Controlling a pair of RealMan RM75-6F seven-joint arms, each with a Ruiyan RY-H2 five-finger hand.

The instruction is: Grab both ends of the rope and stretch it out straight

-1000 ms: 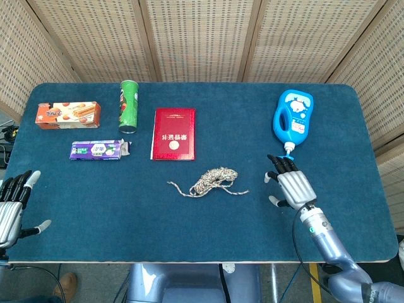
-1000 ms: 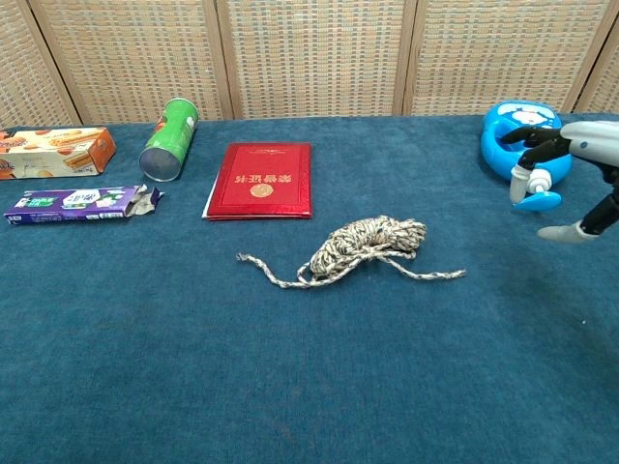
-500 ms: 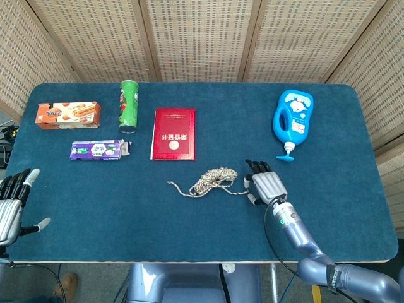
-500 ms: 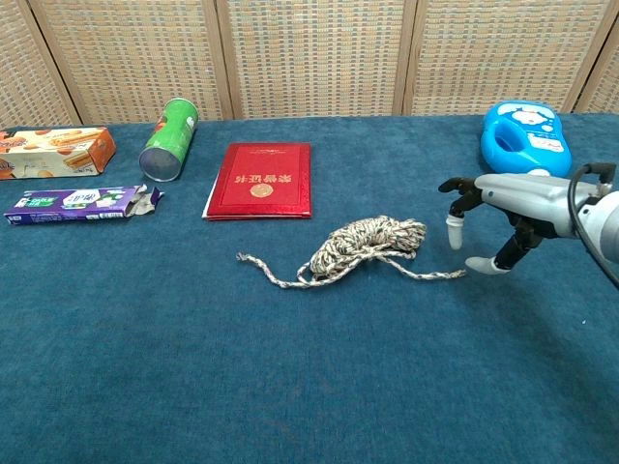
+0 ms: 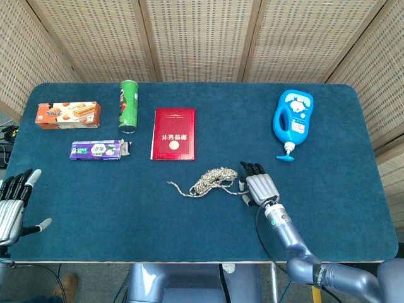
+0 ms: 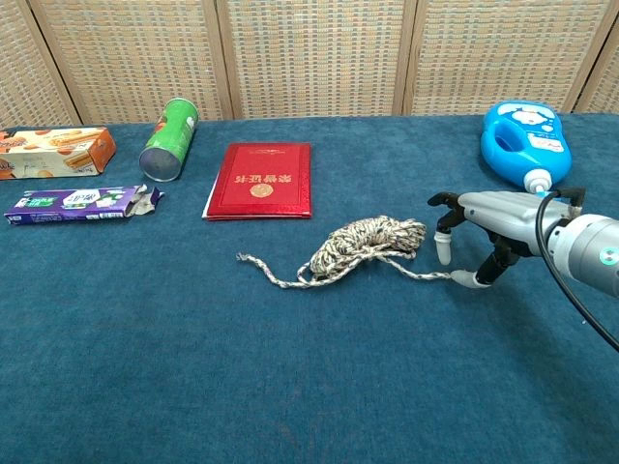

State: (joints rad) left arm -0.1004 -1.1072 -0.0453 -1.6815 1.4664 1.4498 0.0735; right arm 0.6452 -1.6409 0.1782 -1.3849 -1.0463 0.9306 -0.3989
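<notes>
A speckled rope lies bunched in the middle of the blue table, one loose end trailing left and the other right. My right hand hovers over the rope's right end, fingers spread and pointing forward, the thumb tip touching or almost touching that end. It holds nothing. My left hand is held open above the table's front left corner, far from the rope; the chest view does not show it.
A red booklet lies behind the rope. A green can, an orange box and a purple packet sit at the back left. A blue bottle lies at the back right.
My right hand has travelled left from near the blue bottle and come down over the rope's right end. The left hand has barely moved.
</notes>
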